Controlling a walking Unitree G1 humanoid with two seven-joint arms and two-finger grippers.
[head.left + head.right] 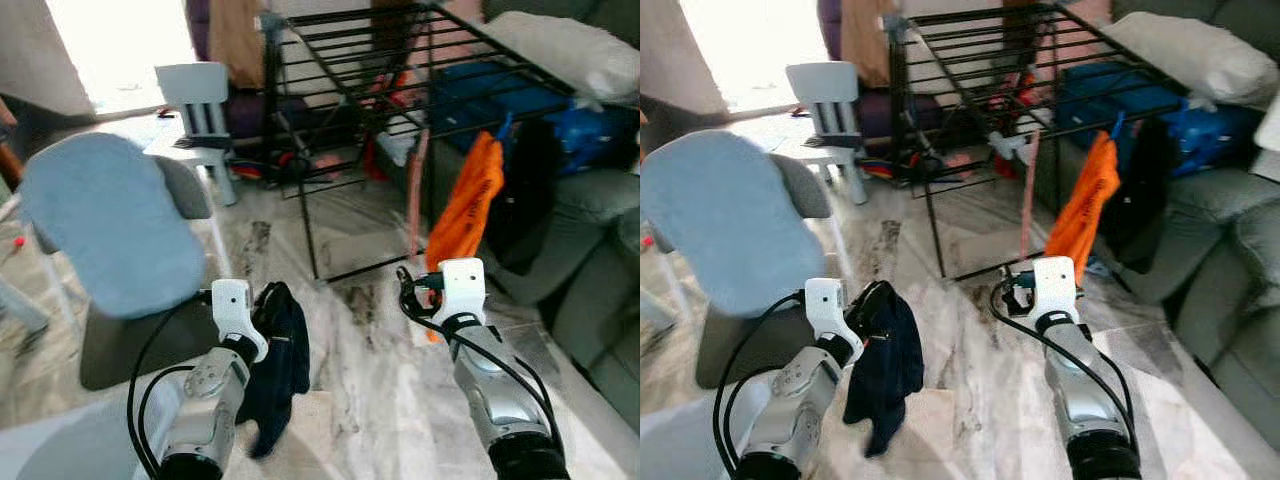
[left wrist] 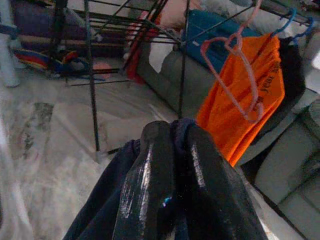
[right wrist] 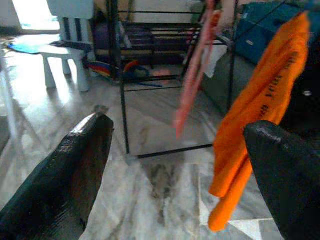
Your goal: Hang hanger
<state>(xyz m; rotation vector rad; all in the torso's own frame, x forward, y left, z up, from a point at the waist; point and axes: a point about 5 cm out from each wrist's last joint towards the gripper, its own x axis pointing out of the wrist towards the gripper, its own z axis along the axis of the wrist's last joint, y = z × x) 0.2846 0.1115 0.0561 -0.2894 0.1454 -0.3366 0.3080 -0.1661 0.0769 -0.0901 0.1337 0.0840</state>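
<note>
While the left gripper (image 2: 175, 165) clenches one dark navy garment (image 1: 278, 365), the right gripper (image 3: 175, 165) hangs spread, grasping nothing. Ahead, one empty pink plastic hanger (image 2: 235, 75) hangs from the black metal drying rack (image 1: 400, 60), beside one orange shirt (image 1: 465, 205).

A grey-veined marble floor (image 1: 370, 370) spreads out; a grey sofa (image 1: 590, 270) sits right, a pale child's chair (image 1: 205, 105) far left, daylight glaring from a doorway (image 1: 115, 45).

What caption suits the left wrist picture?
Left gripper clamps a dark garment, facing an orange shirt and pink hanger on the rack.
</note>
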